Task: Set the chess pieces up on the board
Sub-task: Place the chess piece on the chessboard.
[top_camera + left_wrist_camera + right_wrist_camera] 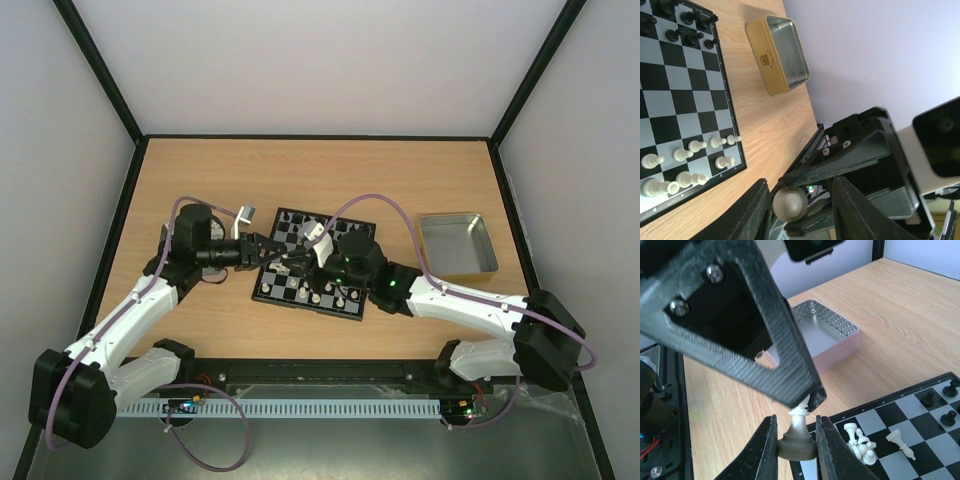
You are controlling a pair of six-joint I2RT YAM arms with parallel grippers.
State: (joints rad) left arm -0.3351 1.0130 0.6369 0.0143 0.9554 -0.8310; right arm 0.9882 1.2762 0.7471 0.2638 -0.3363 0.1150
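My right gripper (797, 427) is shut on the base of a cream-white chess piece (798, 444), held sideways above the near edge of the board (900, 410). My left gripper (800, 205) faces it from the other side. One of its fingers (790, 365) touches the piece's head. In the left wrist view the piece (790, 202) rests against one finger, with a gap to the other. Both grippers meet over the board (300, 304). White pieces (695, 146) stand in rows at one end and black pieces (690, 20) at the other.
A gold-sided metal tin (457, 243) lies empty on the table right of the board. A shiny embossed tray (825, 335) sits beyond the board in the right wrist view. A small heap of white pieces (862, 442) and a toppled one (901, 441) lie on the board.
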